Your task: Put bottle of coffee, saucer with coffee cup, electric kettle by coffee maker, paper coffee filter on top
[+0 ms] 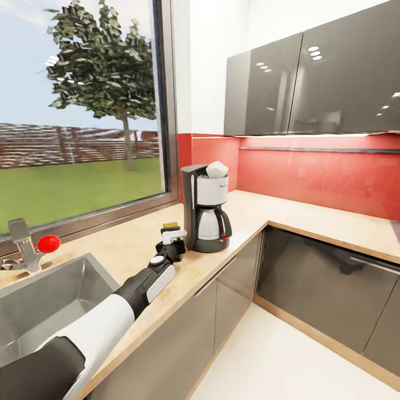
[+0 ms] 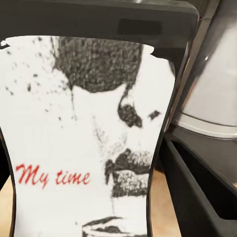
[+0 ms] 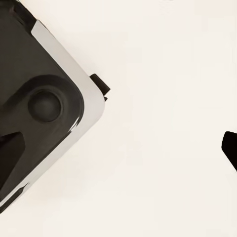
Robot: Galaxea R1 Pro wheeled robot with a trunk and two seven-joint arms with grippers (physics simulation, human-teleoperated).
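**Left arm holds bottle beside coffee maker**

Stretched over the countertop, the left gripper is clenched around the bottle of coffee, just at 9 o'clock of the coffee maker. On the machine's top lies the paper coffee filter.

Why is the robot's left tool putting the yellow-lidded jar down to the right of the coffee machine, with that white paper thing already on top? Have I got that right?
Nearly. In the head view, the bottle of coffee at the left tool is to the left of the coffee maker, on the window side, not to its right. The paper coffee filter does sit on top.
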